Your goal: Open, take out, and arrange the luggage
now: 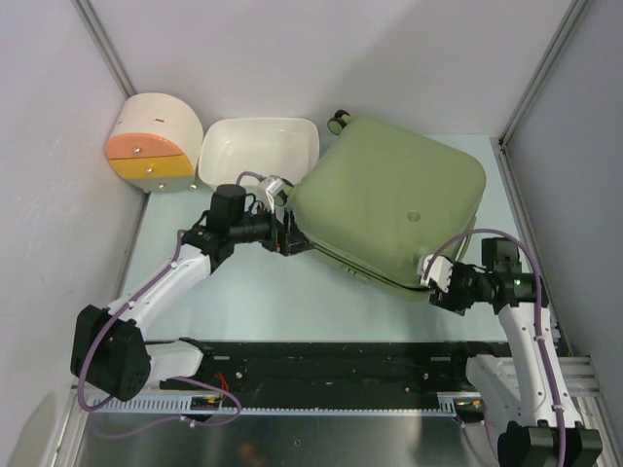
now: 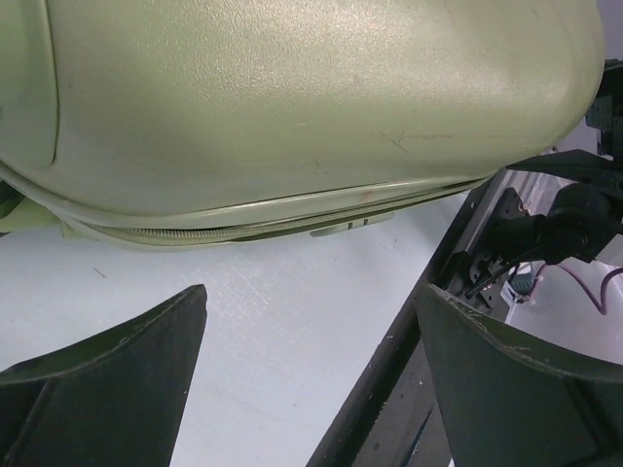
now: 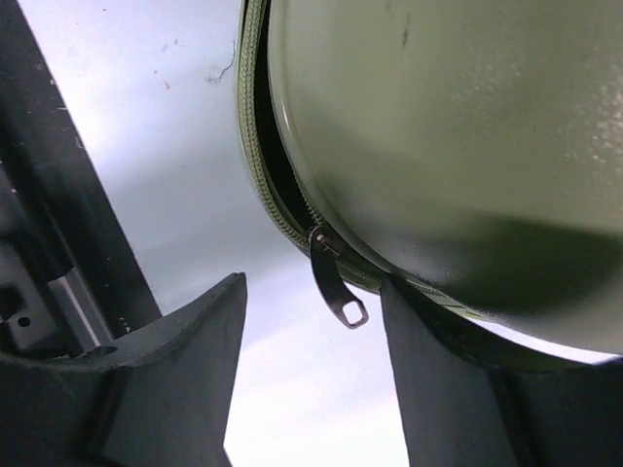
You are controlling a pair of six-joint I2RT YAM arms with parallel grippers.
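Note:
The olive-green luggage (image 1: 389, 199) lies flat at the back right of the table, its black wheels on its left side. My left gripper (image 1: 292, 238) stands open just off its left edge; in the left wrist view the shell (image 2: 292, 97) and its zip seam fill the top, with bare table between the fingers of that gripper (image 2: 311, 292). My right gripper (image 1: 428, 274) is at the near right corner. In the right wrist view the zip gapes along the luggage's (image 3: 458, 146) rim. A metal zipper pull (image 3: 336, 287) hangs between the open fingers of my right gripper (image 3: 311, 279), touching neither.
A white rectangular tub (image 1: 258, 151) stands left of the luggage at the back. A round cream drawer box (image 1: 156, 141) with orange and yellow fronts sits in the back left corner. A black rail (image 1: 321, 365) runs along the near edge. Walls close in on both sides.

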